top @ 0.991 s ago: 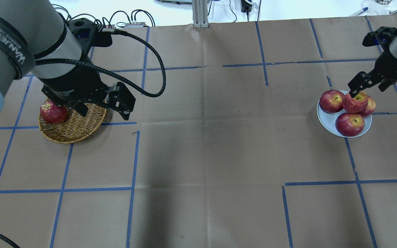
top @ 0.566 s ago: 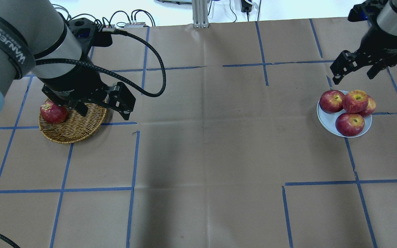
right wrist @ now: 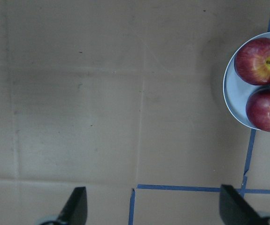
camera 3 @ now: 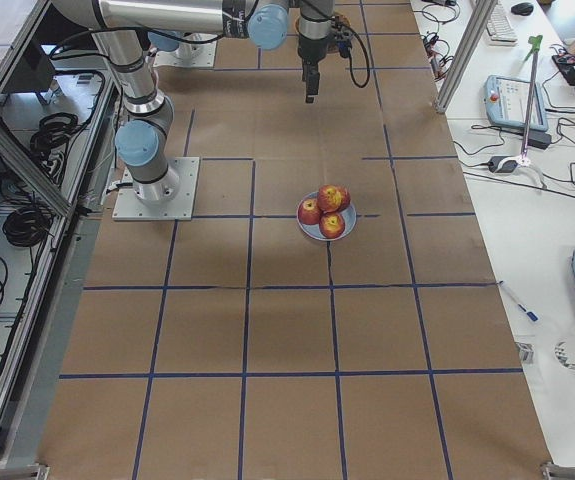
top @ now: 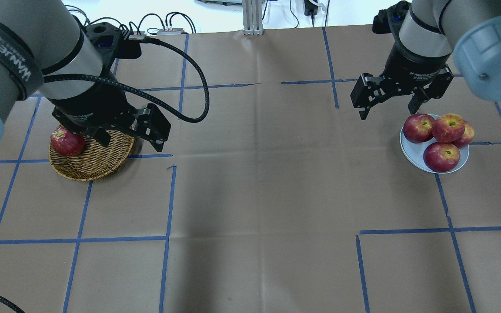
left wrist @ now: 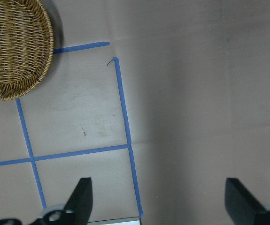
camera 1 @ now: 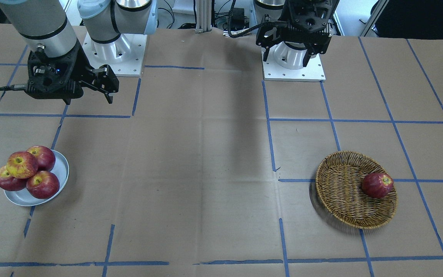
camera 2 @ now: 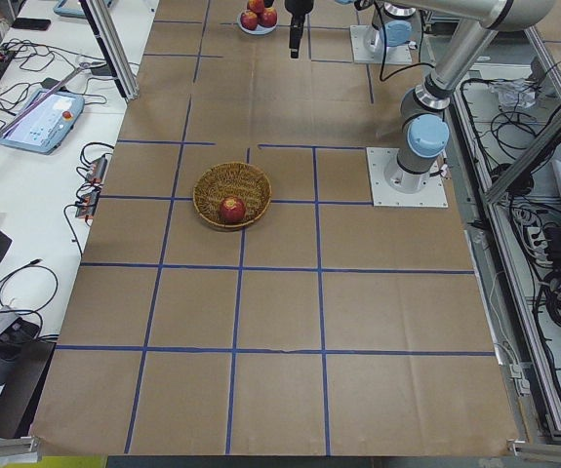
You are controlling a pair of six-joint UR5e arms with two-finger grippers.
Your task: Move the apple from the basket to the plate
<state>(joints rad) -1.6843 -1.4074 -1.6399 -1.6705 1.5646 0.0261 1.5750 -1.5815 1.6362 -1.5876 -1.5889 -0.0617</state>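
Observation:
The yellow-streaked apple [top: 448,128] lies on top of the pile on the small pale plate [top: 410,153], and shows in the front view [camera 1: 22,164] too. My right gripper [top: 387,108] is open and empty, hovering left of the plate and apart from it; it also shows in the front view [camera 1: 89,98]. The wicker basket [top: 98,161] holds one dark red apple [top: 67,142]. My left gripper [top: 131,143] is open and empty, high above the table, to the right of the basket. In the left wrist view the basket [left wrist: 17,56] is at top left.
Three dark red apples [camera 1: 43,184] share the plate [camera 1: 63,169] with the pale one. Blue tape lines grid the brown paper table. The robot bases [camera 1: 293,57] stand at the near edge, and cables lie beyond the far edge.
My right gripper has lifted off the plate and moved left, leaving the yellow-streaked apple on the pile. The left arm has not moved.

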